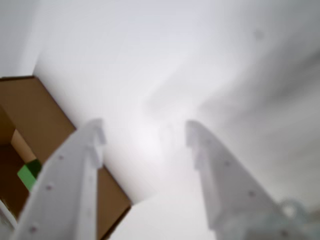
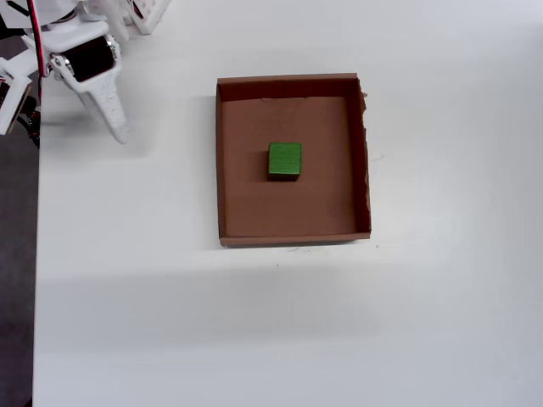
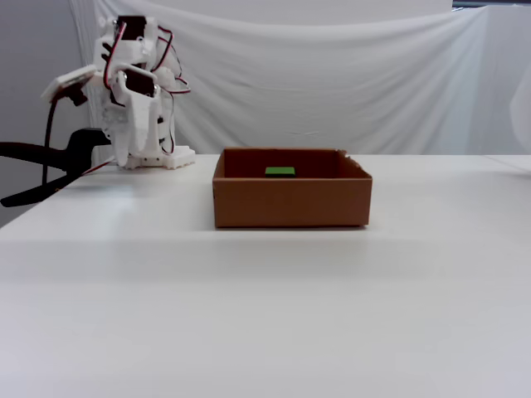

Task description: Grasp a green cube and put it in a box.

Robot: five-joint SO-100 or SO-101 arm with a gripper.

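Green cube [image 2: 284, 160] inside the brown cardboard box [image 2: 293, 236].

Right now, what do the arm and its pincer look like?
The arm is white plastic with black motor blocks and red and black cables looping along it. The pincer has two white tapering fingers dotted with small screw holes.
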